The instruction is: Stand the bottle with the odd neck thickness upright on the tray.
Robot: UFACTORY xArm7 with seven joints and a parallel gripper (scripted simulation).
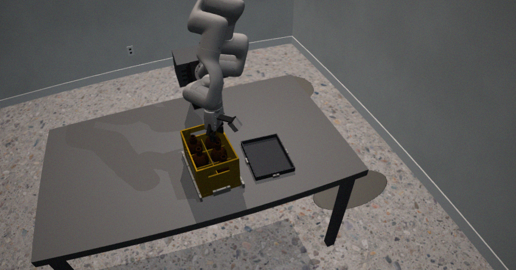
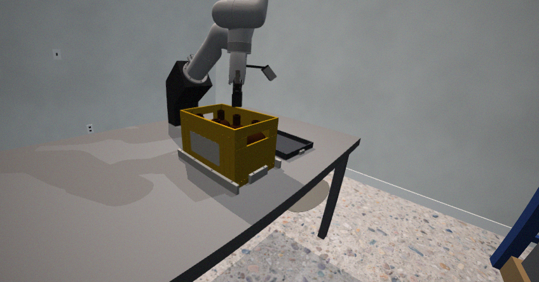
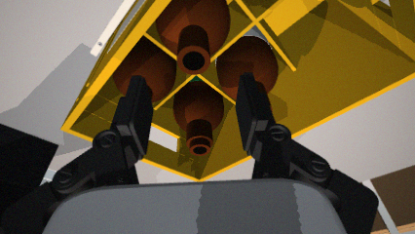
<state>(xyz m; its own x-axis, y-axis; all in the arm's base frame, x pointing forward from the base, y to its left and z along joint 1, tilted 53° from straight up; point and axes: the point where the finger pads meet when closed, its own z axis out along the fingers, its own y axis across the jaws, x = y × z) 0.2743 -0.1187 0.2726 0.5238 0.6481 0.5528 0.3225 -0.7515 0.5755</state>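
Note:
A yellow crate [image 1: 210, 159] with dividers stands on the table and holds several brown bottles [image 1: 208, 149], all upright in its cells. In the wrist view one bottle mouth [image 3: 193, 59] lies far below the fingers and another bottle mouth [image 3: 200, 144] lies nearer the camera. My gripper [image 1: 212, 134] hangs above the crate's back cells, clear of the bottle tops [image 2: 236, 119]. It is open, with nothing between its fingers. The black tray [image 1: 267, 156] lies flat to the right of the crate, with nothing on it.
The crate [image 2: 229, 143] sits between grey stop rails [image 2: 208, 169] on the table. The tray [image 2: 293, 145] is well in from the table's right edge. The arm's black base box [image 2: 181, 90] stands behind the crate.

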